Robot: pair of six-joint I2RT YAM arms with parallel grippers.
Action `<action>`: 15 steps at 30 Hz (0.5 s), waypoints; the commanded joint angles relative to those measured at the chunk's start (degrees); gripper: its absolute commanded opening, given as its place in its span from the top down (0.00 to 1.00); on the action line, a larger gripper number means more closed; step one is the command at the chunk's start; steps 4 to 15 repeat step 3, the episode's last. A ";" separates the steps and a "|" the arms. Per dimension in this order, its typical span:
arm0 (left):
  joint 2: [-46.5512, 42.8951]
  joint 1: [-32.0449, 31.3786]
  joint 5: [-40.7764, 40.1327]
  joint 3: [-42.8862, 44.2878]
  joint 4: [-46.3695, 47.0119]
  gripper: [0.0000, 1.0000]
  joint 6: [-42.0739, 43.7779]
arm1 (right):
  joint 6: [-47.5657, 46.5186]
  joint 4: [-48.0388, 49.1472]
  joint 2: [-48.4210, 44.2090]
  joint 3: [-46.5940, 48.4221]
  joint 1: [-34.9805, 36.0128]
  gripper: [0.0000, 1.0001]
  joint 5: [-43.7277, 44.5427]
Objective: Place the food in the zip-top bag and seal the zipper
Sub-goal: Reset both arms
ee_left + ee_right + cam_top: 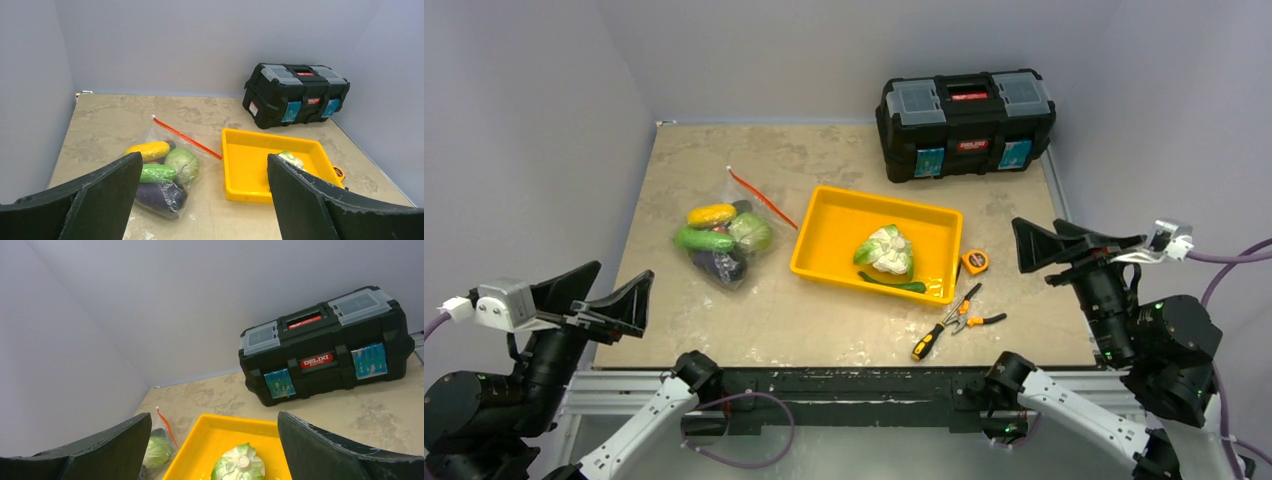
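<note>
— Anything legible out there?
— One word: "DELIXI", in white capitals on a red badge (316, 360). It sits at the front centre of the black toolbox (325, 340), at the far right of the table (380, 420).
— Is there a line under it?
— A smaller one, too fine to read.
— And the lid?
— A red strip (305, 320) on the handle carries white lettering, also too small to make out.
— The blue stickers (369, 361)?
— One on each front latch, left and right of the badge. They have pale marks, nothing I can read. From the top view, both red labels are only smudges.
</note>
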 commanded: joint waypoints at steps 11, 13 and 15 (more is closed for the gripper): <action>-0.12 0.07 -0.73 1.18 1.02 0.06 1.05 | 1.38 -0.16 2.94 0.98 0.23 0.01 2.26; -0.12 0.07 -0.73 1.18 1.02 0.06 1.05 | 1.38 -0.16 2.94 0.98 0.23 0.01 2.26; -0.12 0.07 -0.73 1.18 1.02 0.06 1.05 | 1.38 -0.16 2.94 0.98 0.23 0.01 2.26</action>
